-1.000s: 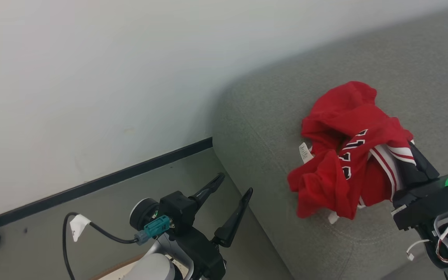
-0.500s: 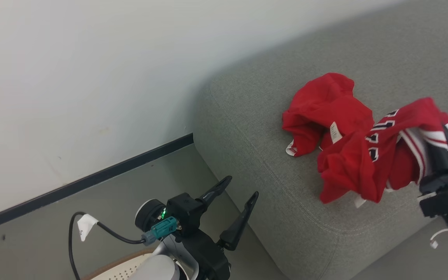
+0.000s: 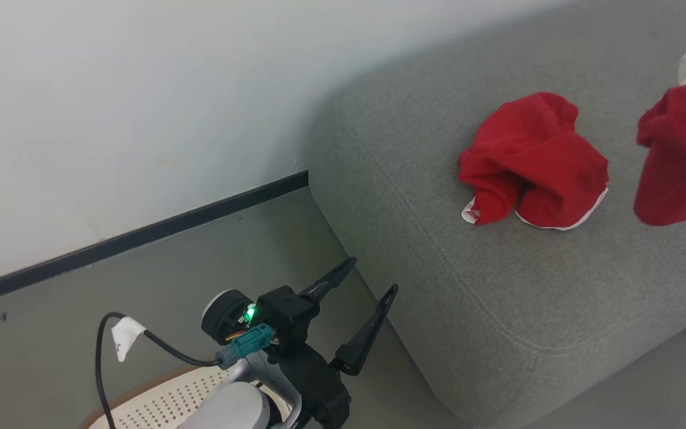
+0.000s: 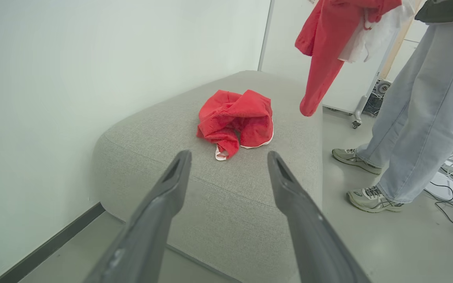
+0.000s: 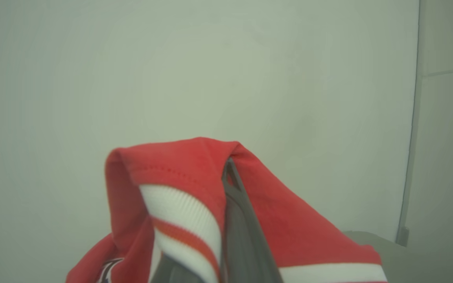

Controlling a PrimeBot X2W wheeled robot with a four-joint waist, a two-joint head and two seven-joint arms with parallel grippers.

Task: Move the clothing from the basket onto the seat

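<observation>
The left claw (image 4: 228,154) is gaping wide, pointing at the grey sofa cushion (image 4: 159,129), where a crumpled red garment (image 4: 236,120) is lying. A second red garment (image 4: 325,51) is dangling in the air near the cushion's far edge, beside a person in jeans (image 4: 411,118) standing on the floor (image 4: 387,243).

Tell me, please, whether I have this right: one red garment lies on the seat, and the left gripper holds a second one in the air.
Not quite: it is the right gripper that holds the second garment in the air, as the right wrist view shows. The first garment does lie on the seat.
</observation>
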